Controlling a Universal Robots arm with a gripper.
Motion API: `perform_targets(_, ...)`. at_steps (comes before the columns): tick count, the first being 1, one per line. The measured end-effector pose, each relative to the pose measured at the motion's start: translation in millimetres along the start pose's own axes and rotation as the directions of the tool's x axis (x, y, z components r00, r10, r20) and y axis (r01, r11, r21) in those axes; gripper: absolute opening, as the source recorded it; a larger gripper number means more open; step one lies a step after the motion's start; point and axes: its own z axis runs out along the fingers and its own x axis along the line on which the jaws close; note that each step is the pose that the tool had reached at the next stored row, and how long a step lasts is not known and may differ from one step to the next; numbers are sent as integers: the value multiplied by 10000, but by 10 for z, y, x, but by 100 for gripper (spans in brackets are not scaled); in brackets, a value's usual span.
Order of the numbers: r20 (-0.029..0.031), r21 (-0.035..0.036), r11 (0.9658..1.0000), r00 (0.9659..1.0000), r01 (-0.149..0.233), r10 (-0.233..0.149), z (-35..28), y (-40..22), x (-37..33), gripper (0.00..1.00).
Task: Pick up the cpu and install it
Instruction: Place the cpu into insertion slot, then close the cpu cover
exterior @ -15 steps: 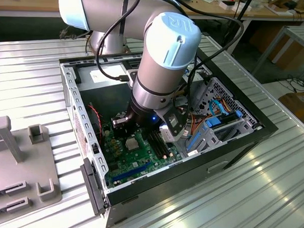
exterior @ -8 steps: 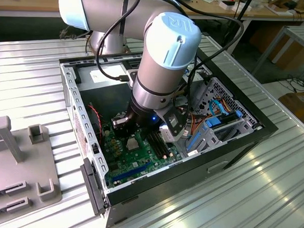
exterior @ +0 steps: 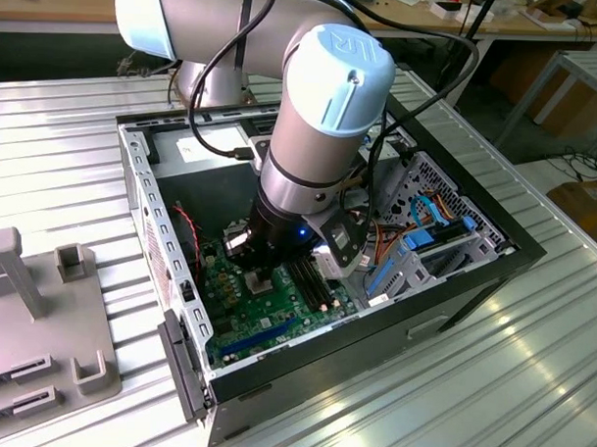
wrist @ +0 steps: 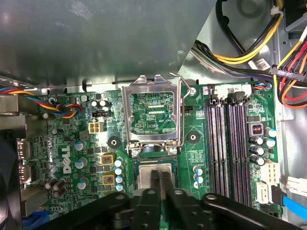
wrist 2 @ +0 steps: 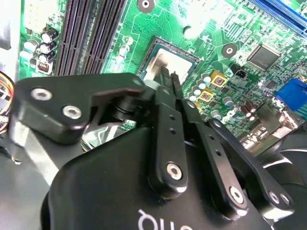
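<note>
Closest to your lens in both wrist views is the black gripper [wrist 2: 173,76], its linkages and screws filling the foreground. Its two fingers [wrist: 155,175] are pressed close together with only a thin slit between them, and their tips sit right on the cpu [wrist: 154,173]; you cannot tell whether they pinch its edge or merely touch its face. The cpu, pale silvery-grey, lies flat in the socket [wrist 2: 173,60] on the green motherboard [wrist: 72,143]. Just beyond it in the first wrist view, the socket's metal load frame [wrist: 152,115] stands swung open, its lever alongside. Past one side of the socket run the dark memory slots [wrist: 229,143]; yellow, red and black cables [wrist: 249,48] cross above them. In the exterior view you see the arm [exterior: 322,116] reaching down into the open computer case [exterior: 142,198], which lies on a ribbed metal table [exterior: 489,387].
</note>
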Motion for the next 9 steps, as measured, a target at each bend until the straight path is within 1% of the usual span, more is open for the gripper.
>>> perform_targets(1,0,0,10000,10000,0,0,0,0,0,11)
perform_targets(9,0,1,10000,10000,0,0,-1,-4,0,11)
